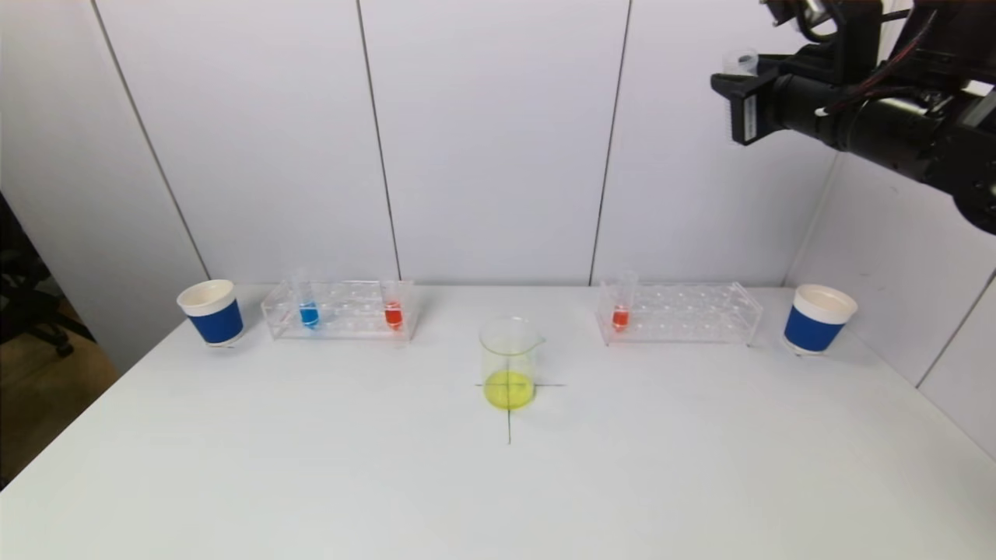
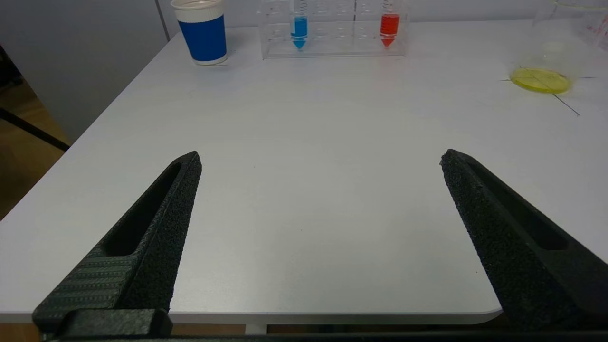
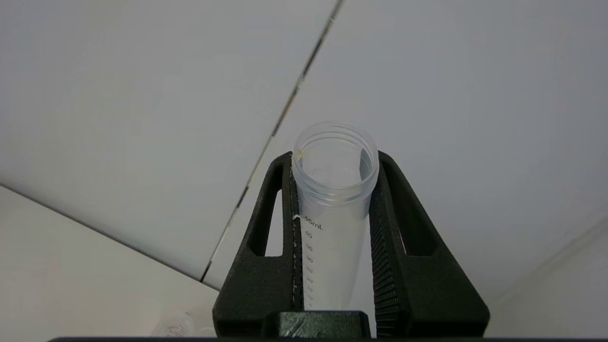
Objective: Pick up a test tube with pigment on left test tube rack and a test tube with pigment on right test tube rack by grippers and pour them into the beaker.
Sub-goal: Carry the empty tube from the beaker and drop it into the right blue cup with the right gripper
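Head view. We see the right gripper (image 1: 739,85) raised high, well above the table (image 1: 498,482) and over its far right corner, clamped on a clear tube (image 1: 741,62) whose open mouth shows above the fingers. Far below it and to its left stands the right rack (image 1: 685,313), holding one tube of red liquid (image 1: 620,311) at its left end. A blue paper cup (image 1: 817,320) stands just beside that rack, almost under the gripper. Farther left, at the table's middle, the beaker (image 1: 510,362) sits on a drawn cross with yellow liquid at its bottom. Beyond it lies the left rack (image 1: 340,311) with a blue tube (image 1: 308,307) and a red tube (image 1: 393,307), and a second blue cup (image 1: 212,313).

Left wrist view. We see the left gripper (image 2: 320,159) with its fingers (image 2: 156,228) spread wide and nothing between them, low over the near edge of the table. Well ahead of it stand the left rack (image 2: 332,42), the blue tube (image 2: 299,31), the red tube (image 2: 388,28) and the cup (image 2: 202,31); the beaker (image 2: 546,57) is ahead and to one side.

Right wrist view. We see the right gripper (image 3: 335,161) closed on the tube (image 3: 332,213), which looks empty, its graduated wall between the two fingers and its mouth just past the tips, against the wall panels.
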